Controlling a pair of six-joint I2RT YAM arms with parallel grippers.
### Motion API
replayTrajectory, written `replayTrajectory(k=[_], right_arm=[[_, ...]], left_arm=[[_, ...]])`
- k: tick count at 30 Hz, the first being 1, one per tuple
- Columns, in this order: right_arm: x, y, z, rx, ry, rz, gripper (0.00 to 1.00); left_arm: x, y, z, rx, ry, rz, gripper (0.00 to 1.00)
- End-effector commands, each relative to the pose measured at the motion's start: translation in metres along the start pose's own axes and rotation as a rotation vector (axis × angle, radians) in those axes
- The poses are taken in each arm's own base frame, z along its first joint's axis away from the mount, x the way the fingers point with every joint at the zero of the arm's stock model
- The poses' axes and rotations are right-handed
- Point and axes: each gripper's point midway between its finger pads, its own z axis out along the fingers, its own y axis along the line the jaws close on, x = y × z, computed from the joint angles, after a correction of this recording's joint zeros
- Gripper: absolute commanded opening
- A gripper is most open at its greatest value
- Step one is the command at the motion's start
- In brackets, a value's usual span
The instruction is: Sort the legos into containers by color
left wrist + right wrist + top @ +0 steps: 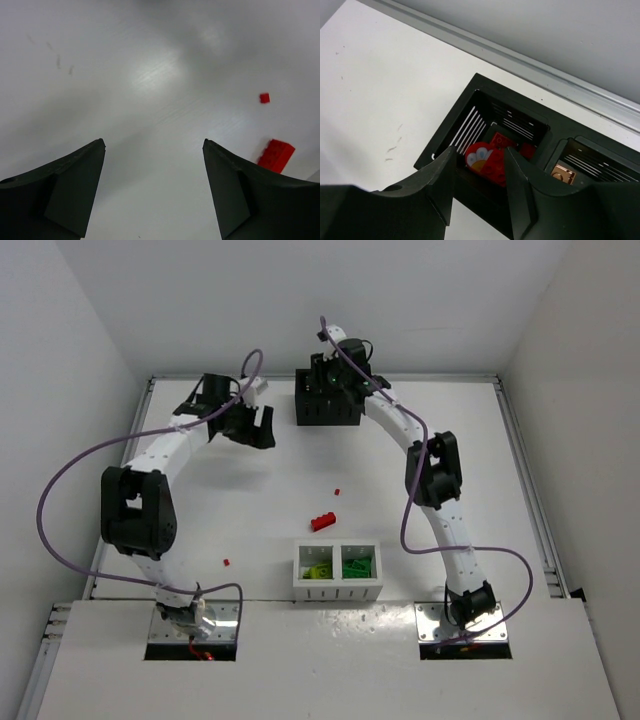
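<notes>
Now our right claw [480, 152] hangs over the black box [442, 132], its jaws part open and holding nothing; left claw [154, 142] spread, empty.

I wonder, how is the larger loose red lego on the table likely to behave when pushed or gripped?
The larger red lego looks like rigid plastic, so it should keep its shape. Being small, blocky and flat-lying, it would probably slide, not roll, on the smooth table.

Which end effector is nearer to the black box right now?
Right. The right end effector is directly over the black box; the left end effector is off to its left, apart from it.
</notes>
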Motion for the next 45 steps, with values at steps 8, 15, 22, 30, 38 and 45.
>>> replayTrajectory(k=[8, 15, 22, 30, 38, 45], right_arm=[[-0.034, -0.023, -0.11, 0.116, 0.021, -0.15, 0.35], [0.036, -0.045, -0.187, 0.198, 0.246, -0.132, 0.48], [0.078, -0.067, -0.232, 0.251, 0.351, -0.106, 0.71], [0.128, -0.085, -0.255, 0.266, 0.463, -0.036, 0.71], [0.145, -0.09, -0.269, 0.265, 0.534, 0.006, 0.7], [0.148, -0.093, -0.277, 0.25, 0.542, -0.009, 0.69]], left_arm=[[0.071, -0.113, -0.001, 0.309, 0.225, 0.417, 0.75], [0.114, -0.158, 0.004, 0.508, 0.352, 0.524, 0.81], [0.132, -0.181, 0.014, 0.55, 0.411, 0.558, 0.84], [0.141, -0.201, 0.033, 0.526, 0.422, 0.556, 0.85], [0.158, -0.212, 0.051, 0.474, 0.446, 0.552, 0.78], [0.172, -0.198, 0.067, 0.362, 0.473, 0.551, 0.64]])
